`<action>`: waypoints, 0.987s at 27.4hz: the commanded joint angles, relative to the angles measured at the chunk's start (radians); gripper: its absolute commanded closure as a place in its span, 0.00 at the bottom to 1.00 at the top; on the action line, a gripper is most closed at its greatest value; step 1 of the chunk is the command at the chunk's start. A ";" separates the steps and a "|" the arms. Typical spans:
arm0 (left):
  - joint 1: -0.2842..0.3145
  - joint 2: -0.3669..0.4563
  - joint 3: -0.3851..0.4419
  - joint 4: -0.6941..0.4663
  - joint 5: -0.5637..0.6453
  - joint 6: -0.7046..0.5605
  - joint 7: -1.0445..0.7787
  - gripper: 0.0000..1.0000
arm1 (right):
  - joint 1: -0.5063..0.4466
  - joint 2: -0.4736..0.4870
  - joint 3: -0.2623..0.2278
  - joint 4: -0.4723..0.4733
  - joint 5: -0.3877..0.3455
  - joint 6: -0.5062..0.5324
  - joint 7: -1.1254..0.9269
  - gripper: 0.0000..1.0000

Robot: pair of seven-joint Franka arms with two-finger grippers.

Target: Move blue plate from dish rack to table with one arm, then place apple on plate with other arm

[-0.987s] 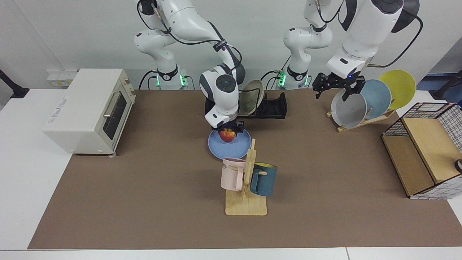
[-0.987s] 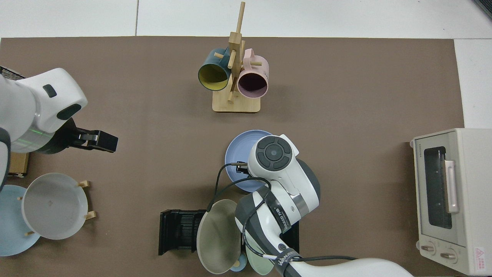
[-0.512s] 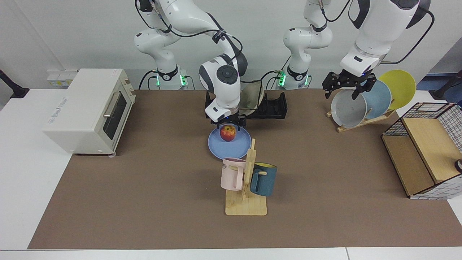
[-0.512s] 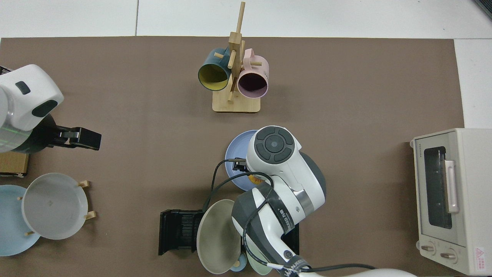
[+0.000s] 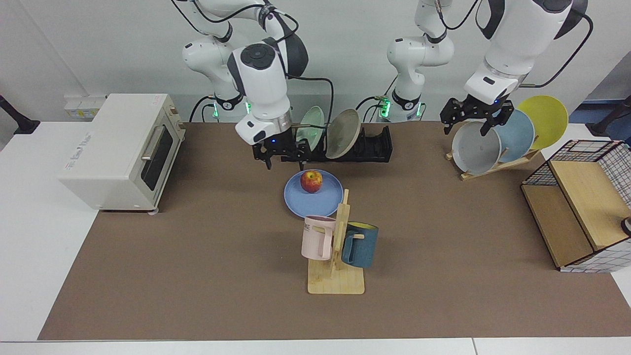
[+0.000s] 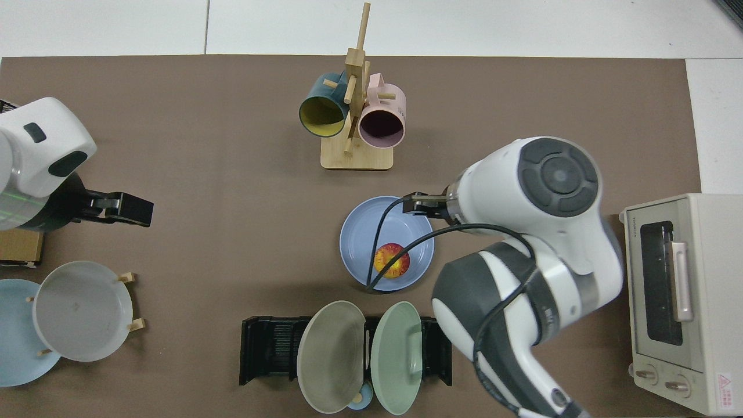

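Resting on round periwinkle-blue plate (image 5: 313, 194) flat on brown table (image 5: 197, 256): small red-yellow apple (image 5: 311, 181). Right gripper (image 5: 282, 154) above, fingers apart, empty. Left gripper (image 5: 472, 119) waiting, fingers apart. Next: clear away.

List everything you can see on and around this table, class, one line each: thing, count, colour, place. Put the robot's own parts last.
table: 1, brown top, white edges.
blue plate: 1, periwinkle, flat at mid-table.
apple: 1, red-yellow, on the blue plate.
dish rack: 1, black, behind the plate.
rack plates: 2, grey-beige and pale green, upright in the dish rack.
wooden plate stand: 1, holding grey, sky-blue and yellow plates.
mug stand: 1, wooden, with pink and dark teal mugs.
toaster oven: 1, cream.
wire basket: 1, wood-lined.
right pincer: open, raised beside the rack.
left pincer: open, waiting high in front of the grey plate.
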 commanded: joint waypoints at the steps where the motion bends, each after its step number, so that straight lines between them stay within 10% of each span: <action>1: 0.000 -0.009 0.001 0.004 0.016 -0.012 0.005 0.00 | -0.099 -0.036 0.005 0.007 -0.014 -0.022 -0.182 0.00; 12: 0.000 -0.009 0.001 0.004 0.016 -0.012 0.005 0.00 | -0.366 -0.113 0.011 -0.008 -0.025 -0.075 -0.592 0.00; 27: 0.000 -0.009 0.001 0.004 0.016 -0.012 0.005 0.00 | -0.441 -0.102 0.011 0.150 -0.066 -0.299 -0.647 0.00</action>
